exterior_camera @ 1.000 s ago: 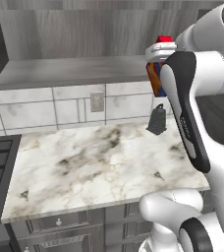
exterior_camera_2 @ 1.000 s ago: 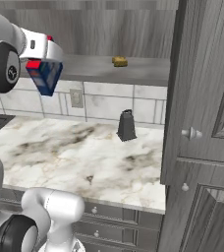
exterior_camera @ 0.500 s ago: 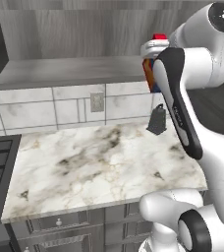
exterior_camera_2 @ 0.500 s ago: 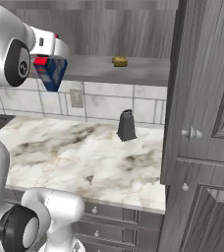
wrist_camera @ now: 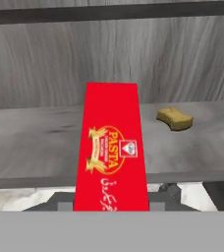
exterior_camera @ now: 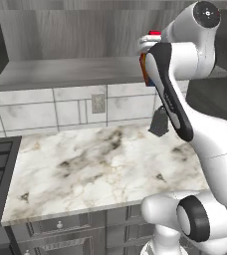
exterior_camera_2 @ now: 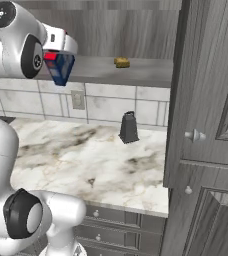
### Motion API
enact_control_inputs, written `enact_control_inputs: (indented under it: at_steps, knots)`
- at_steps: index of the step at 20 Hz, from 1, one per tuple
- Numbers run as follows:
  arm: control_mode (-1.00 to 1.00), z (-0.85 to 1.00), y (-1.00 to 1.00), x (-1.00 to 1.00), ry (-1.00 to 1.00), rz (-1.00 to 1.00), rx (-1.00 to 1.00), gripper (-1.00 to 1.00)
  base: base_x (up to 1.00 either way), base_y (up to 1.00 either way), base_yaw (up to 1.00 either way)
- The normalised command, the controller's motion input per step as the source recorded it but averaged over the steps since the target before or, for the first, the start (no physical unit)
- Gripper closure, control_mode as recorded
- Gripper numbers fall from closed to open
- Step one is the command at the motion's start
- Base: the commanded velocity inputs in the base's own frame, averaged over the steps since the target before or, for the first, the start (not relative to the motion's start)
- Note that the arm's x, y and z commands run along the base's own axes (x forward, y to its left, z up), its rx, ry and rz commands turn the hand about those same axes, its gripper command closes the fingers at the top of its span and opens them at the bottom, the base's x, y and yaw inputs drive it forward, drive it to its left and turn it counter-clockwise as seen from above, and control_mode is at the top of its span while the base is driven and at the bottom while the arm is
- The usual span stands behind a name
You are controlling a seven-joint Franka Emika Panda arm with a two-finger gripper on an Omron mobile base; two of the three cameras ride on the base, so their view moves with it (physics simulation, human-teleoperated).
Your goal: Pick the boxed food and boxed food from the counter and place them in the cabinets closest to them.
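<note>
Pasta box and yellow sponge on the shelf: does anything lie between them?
Nothing. In the hand view, bare grey shelf separates the pasta box from the sponge; the right base view shows the same bare stretch.

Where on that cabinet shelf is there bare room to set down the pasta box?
The shelf board lies bare from its left end to the red pasta box held in the gripper. Right of the box sits a small yellow-brown sponge-like lump, so that side is tighter, with only a narrow bare strip in between and some past it.

one red pasta box (wrist_camera: 112, 147), one yellow sponge (wrist_camera: 174, 118), one dark grater (exterior_camera_2: 128, 128)
</note>
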Motion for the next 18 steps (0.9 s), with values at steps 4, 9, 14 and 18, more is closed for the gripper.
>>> enact_control_inputs:
  at_steps: [4,9,14,18]
  knots:
    - [-1.0,-0.01,0.05,0.55,0.0,-0.01,0.0,1.0,0.0,0.0,0.0]
    - [-1.0,0.0,0.06,0.64,0.0,-0.02,0.0,1.0,0.0,0.0,0.0]
    - [-1.0,0.0,0.02,0.66,0.01,-0.02,0.0,1.0,0.0,0.0,0.0]
    - [-1.0,0.0,0.01,0.62,0.06,-0.01,0.0,1.0,0.0,0.0,0.0]
